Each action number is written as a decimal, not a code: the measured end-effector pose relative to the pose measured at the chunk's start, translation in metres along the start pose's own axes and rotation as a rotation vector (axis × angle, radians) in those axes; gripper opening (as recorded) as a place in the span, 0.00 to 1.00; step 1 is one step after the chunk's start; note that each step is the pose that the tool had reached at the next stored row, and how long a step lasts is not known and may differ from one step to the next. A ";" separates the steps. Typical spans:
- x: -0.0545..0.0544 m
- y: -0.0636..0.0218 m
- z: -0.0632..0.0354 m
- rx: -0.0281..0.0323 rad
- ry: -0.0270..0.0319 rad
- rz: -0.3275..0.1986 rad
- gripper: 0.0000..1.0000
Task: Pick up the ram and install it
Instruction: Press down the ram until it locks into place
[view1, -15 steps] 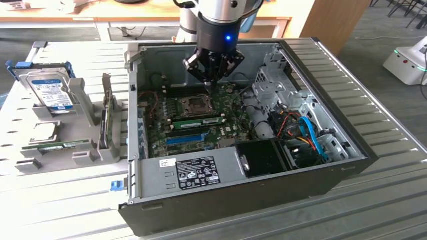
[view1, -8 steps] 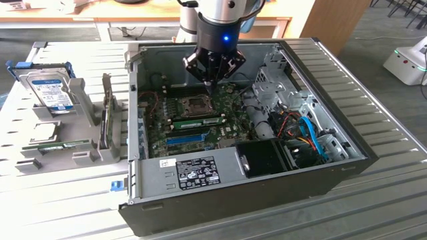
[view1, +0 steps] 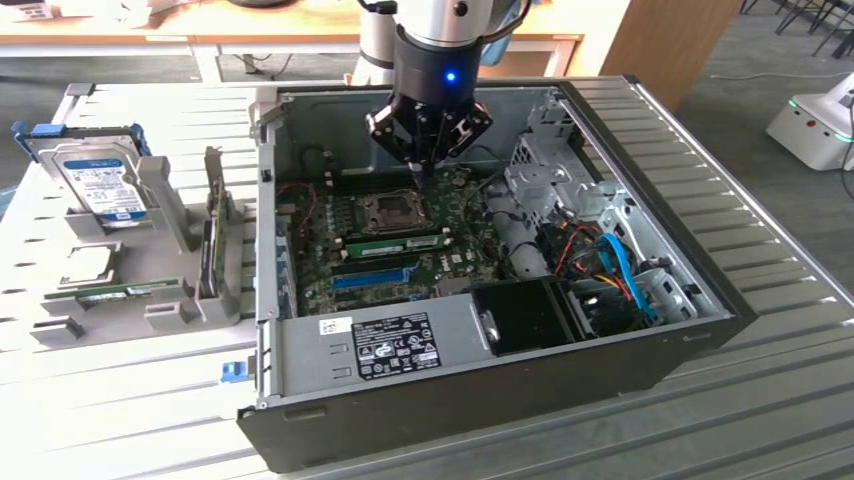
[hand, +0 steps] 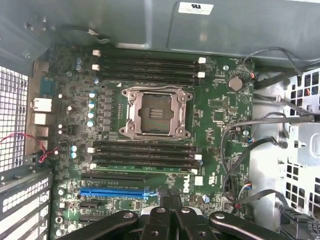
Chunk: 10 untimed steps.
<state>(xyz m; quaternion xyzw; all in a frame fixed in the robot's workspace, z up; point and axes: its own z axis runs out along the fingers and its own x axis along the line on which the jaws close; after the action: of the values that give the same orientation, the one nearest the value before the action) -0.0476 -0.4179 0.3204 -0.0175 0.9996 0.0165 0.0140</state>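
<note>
A ram (view1: 395, 241) stands on edge in a memory slot of the motherboard (view1: 461, 215), just in front of the CPU socket (view1: 395, 209). In the wrist view this ram (hand: 145, 168) shows edge-on as a thin green strip between white latches. My gripper (view1: 422, 178) hangs inside the open computer case (view1: 641, 360), a little above the board and behind the socket. Its fingers (hand: 165, 207) are pressed together, shut on nothing. Another green ram stick (view1: 127, 292) lies in the grey holder on the exterior view's left.
A hard drive (view1: 104, 185) with a blue-white label stands in the grey holder (view1: 160, 240) outside the case. Blue and orange cables (view1: 621, 270) and a black fan shroud (view1: 534, 310) crowd the case's right side. A long blue slot (view1: 371, 277) lies in front of the ram.
</note>
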 end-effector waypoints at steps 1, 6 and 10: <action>0.000 0.0000 0.0001 -0.0001 0.0025 0.000 0.10; -0.001 -0.0001 0.0000 0.0006 0.0232 0.000 0.10; -0.003 -0.0001 0.0000 0.0009 0.0458 0.001 0.10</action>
<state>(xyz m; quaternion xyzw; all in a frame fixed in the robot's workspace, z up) -0.0450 -0.4179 0.3204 -0.0173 0.9997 0.0156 -0.0089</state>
